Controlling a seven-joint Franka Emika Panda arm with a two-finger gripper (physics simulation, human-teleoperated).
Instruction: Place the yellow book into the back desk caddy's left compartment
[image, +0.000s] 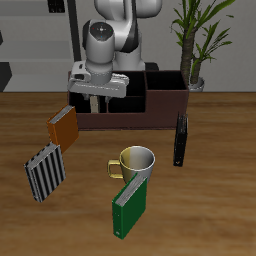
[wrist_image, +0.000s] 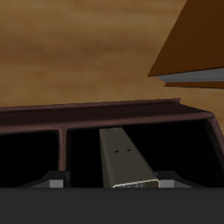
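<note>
The yellow book (image: 63, 126) leans on the table just in front of one end of the back desk caddy (image: 150, 112), a long dark-brown box at the table's back. My gripper (image: 98, 102) hangs open and empty over that end of the caddy, above and behind the book. In the wrist view the caddy's rim (wrist_image: 105, 114) and a black-lined compartment (wrist_image: 87, 162) lie below me. Two grey fingers show over them. The yellow book's cover (wrist_image: 197, 39) with its pale page edges shows beyond the rim.
A grey striped book (image: 44, 171) leans nearer the front edge. A yellow mug (image: 135, 162) and a green book (image: 130, 206) stand in the middle front. A slim black upright object (image: 181, 140) stands by the caddy's other end. A potted plant (image: 196, 45) is at the back.
</note>
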